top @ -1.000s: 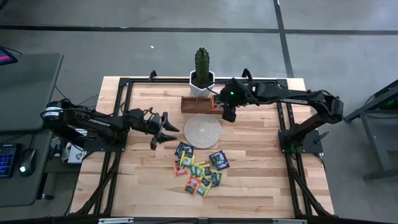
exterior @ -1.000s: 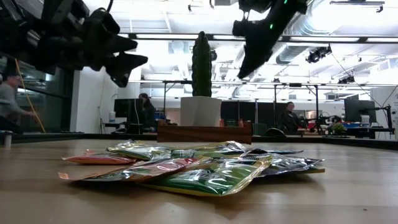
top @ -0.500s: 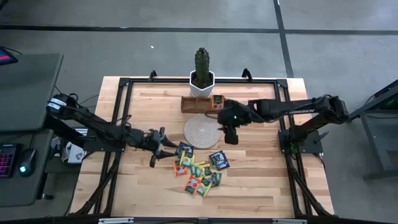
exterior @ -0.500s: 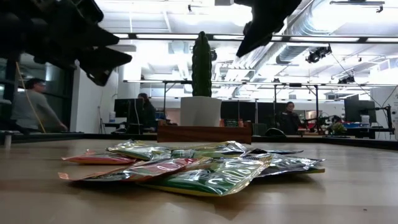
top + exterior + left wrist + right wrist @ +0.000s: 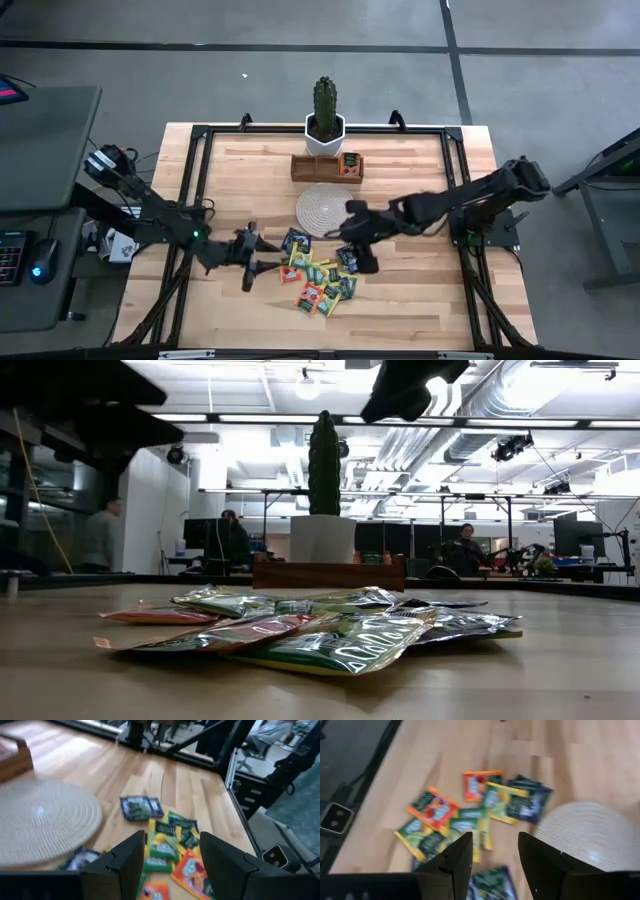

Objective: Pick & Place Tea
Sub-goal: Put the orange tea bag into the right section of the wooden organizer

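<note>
The tea (image 5: 320,275) is a heap of small flat sachets in orange, yellow, green and dark blue, lying on the wooden table near its front middle; the low view shows the heap (image 5: 320,625) close up. One more sachet (image 5: 350,163) lies in the brown wooden tray (image 5: 315,168). My left gripper (image 5: 260,263) hangs open just left of the heap, pointing at it; in its wrist view the sachets (image 5: 170,840) lie beyond the open fingers (image 5: 125,862). My right gripper (image 5: 364,260) hangs open above the heap's right edge, slanting down over the sachets (image 5: 465,820).
A round whitish woven mat (image 5: 325,207) lies between the heap and the tray. A potted cactus (image 5: 324,115) stands at the far edge behind the tray. Black frame rails (image 5: 195,190) run along both sides of the table. People show in the room beyond (image 5: 100,540).
My left gripper has swung from beside the mat toward the near edge and turned to face the heap. My right gripper has gone from over the tray, across the mat, toward the near edge to the heap's right side. The heap has not moved.
</note>
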Controlling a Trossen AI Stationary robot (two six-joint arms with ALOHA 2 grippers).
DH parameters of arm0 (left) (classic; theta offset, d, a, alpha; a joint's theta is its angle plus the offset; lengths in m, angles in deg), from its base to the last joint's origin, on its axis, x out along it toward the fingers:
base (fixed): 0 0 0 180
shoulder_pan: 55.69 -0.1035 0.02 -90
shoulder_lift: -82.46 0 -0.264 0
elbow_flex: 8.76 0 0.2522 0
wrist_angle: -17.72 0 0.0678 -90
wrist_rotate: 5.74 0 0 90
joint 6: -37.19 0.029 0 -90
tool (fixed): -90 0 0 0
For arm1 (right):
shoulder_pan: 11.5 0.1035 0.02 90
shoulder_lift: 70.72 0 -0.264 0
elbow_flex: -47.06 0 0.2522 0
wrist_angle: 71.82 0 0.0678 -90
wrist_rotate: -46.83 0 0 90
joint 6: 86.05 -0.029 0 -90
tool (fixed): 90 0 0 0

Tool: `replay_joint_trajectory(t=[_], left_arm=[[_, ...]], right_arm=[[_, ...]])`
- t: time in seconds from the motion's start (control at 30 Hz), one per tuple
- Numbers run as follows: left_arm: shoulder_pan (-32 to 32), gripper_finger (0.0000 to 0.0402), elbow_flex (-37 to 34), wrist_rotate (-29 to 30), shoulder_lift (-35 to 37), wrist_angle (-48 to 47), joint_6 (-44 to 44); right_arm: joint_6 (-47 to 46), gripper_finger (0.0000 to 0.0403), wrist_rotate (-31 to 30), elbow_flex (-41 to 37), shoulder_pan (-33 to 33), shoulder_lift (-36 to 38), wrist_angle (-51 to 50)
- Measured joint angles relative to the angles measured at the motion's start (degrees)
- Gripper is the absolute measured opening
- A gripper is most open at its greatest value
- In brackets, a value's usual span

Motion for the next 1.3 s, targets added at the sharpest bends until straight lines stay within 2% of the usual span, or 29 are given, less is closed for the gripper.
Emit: replay_joint_trajectory(t=[0.13,0.27,0.37,0.5,0.57,0.8,1.0,1.3], left_arm=[[4.28,0.0188,2.52,5.07,-5.90,-0.08,-7.78],[7.48,0.0188,7.24,8.76,-12.87,0.01,-12.77],[8.95,0.0188,11.45,8.71,-18.33,0.02,-13.40],[9.73,0.0188,16.25,8.46,-25.35,0.02,-15.04],[9.99,0.0188,17.89,7.75,-28.11,-0.02,-15.95],[11.04,0.0188,20.33,4.65,-33.48,0.02,-19.56],[13.54,0.0188,20.64,5.54,-35.88,0.72,-20.90],[14.82,0.0188,20.62,7.46,-38.02,2.60,-27.44]], right_arm=[[-1.31,0.0152,0.93,0.00,2.64,-4.78,3.94],[-3.56,0.0129,0.96,0.00,4.23,-8.04,6.52],[-4.94,0.0095,1.62,-0.02,4.93,-9.79,7.84],[-8.32,0.0025,1.66,-0.02,5.22,-10.99,10.10],[-9.23,0.0008,1.45,-0.02,5.51,-11.17,11.37],[-12.67,0.0003,1.71,0.01,6.60,-12.39,15.09],[-13.15,0.0001,7.24,-0.01,7.36,-16.63,19.38],[-13.50,0.0001,10.27,1.98,6.52,-21.96,22.81]])
